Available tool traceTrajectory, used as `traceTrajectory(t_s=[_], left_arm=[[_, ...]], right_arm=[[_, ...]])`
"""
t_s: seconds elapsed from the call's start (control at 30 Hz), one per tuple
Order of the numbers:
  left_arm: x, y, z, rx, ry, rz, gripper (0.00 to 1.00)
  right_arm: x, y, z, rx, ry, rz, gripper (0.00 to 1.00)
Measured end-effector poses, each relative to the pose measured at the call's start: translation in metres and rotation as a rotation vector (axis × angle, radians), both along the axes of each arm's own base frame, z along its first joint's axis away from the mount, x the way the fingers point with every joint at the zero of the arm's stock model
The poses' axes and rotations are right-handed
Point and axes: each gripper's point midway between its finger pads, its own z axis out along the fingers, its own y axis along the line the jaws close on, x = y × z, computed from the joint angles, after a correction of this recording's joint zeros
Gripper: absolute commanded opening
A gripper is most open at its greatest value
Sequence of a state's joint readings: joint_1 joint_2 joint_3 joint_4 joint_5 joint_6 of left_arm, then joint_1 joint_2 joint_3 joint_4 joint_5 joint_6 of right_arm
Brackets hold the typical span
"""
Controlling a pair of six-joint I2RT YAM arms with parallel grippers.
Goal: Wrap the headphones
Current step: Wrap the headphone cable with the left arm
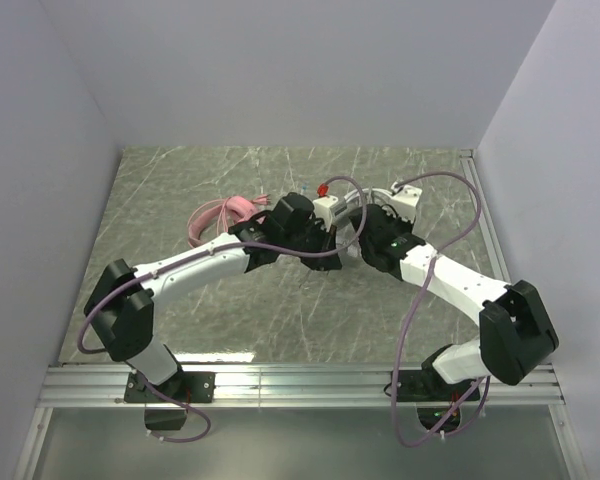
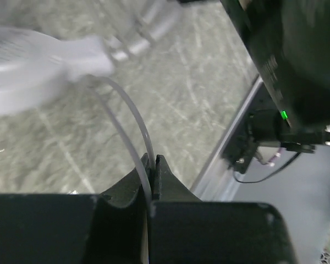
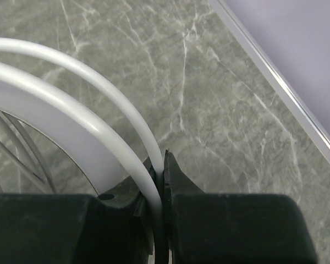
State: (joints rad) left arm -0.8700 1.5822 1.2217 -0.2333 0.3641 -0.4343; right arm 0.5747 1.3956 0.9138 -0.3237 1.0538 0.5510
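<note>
Left wrist view showed the left end effector (image 2: 153, 165) pinched shut on the thin cable (image 2: 133, 118) of the white headphones (image 1: 338, 205), lying mid-worktop (image 1: 280, 320) beside the pink headphones (image 1: 223, 214). The right end effector (image 3: 160, 165) apparently nipped that cable too. It looked light, limp and slippery — best gripped near the earcup.

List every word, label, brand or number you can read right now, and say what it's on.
No legible text in any view.
Right arm's black housing: faint raised marks near its edge, too blurred to read.
White headphones: no print visible.
Pink headphones: too small to show any print.
</note>
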Motion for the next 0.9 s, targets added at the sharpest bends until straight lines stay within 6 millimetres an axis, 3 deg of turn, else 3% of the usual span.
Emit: traceTrajectory(t_s=[0.3,0.5,0.7,0.9], left_arm=[[0.030,0.012,-0.015,0.128,0.005,0.044,0.00],[0.044,0.010,-0.017,0.195,-0.020,0.036,0.01],[0.049,0.015,-0.030,0.273,-0.026,0.026,0.01],[0.057,0.019,-0.035,0.347,-0.076,-0.026,0.01]], right_arm=[[-0.016,0.011,-0.017,0.014,0.025,0.054,0.00],[-0.018,0.027,-0.026,0.051,0.057,0.122,0.00],[-0.032,0.031,-0.044,0.070,0.112,0.190,0.00],[-0.039,0.042,-0.050,0.093,0.135,0.275,0.00]])
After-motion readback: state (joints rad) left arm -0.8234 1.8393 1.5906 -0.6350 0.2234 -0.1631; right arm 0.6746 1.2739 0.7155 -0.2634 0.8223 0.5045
